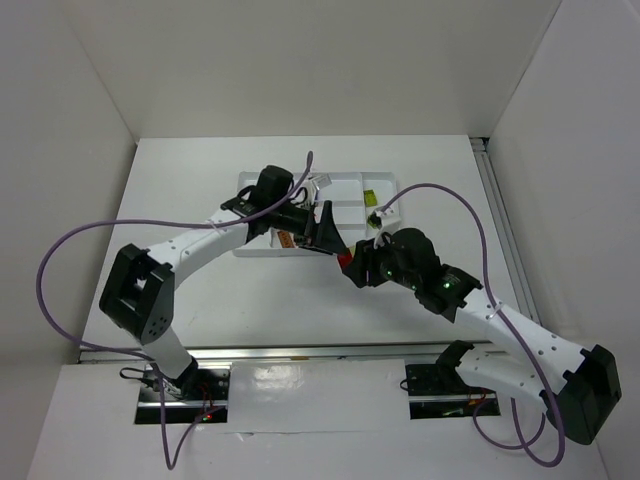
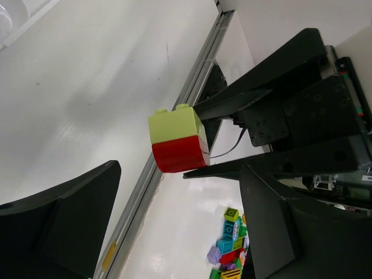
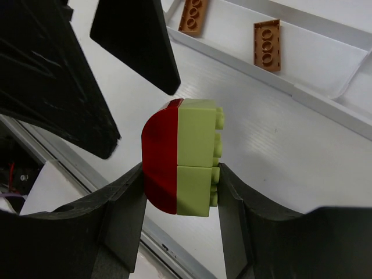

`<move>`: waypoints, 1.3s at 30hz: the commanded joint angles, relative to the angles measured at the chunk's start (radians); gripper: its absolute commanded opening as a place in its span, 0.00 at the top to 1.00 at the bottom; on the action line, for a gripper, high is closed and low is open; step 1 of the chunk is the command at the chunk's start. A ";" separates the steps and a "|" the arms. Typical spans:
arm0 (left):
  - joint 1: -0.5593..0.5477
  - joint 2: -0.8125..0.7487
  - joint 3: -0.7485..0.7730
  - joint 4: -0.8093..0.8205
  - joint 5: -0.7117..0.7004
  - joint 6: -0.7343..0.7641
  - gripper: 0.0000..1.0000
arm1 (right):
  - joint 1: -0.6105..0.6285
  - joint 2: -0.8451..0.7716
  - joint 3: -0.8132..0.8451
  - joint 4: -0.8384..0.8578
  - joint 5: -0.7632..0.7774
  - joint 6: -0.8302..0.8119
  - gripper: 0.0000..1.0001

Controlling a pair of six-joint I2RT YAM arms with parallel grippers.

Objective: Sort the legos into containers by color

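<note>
Legos (image 3: 180, 157) stuck together, pinched in the right fingers (image 3: 125, 203); left fingers (image 2: 58, 226) wide open alongside. Crooked tug could fling them.

Red and yellow-green legos against white and black

The joined pair of legos (image 3: 180, 157), just off the tray (image 3: 325, 99), is half glossy red and half pale yellow-green, with no print. The tray is white throughout, dividers included. Inside it lie an orange plate (image 3: 193, 14), a second orange plate (image 3: 267, 38) and, towards its right end, a small yellow-green brick (image 1: 368, 197). The table (image 1: 200, 180) under the tray is white. The right gripper (image 3: 180, 174) and left gripper (image 1: 328, 238) are matt black. Both arms are white with black joints. The cable (image 1: 60, 260) left of the tray is purple, and green lights (image 1: 445, 288) glow on the right arm.
</note>
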 commanded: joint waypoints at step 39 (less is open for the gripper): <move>0.178 -0.110 -0.048 -0.070 0.093 0.150 1.00 | -0.025 -0.020 0.106 0.188 -0.289 0.023 0.14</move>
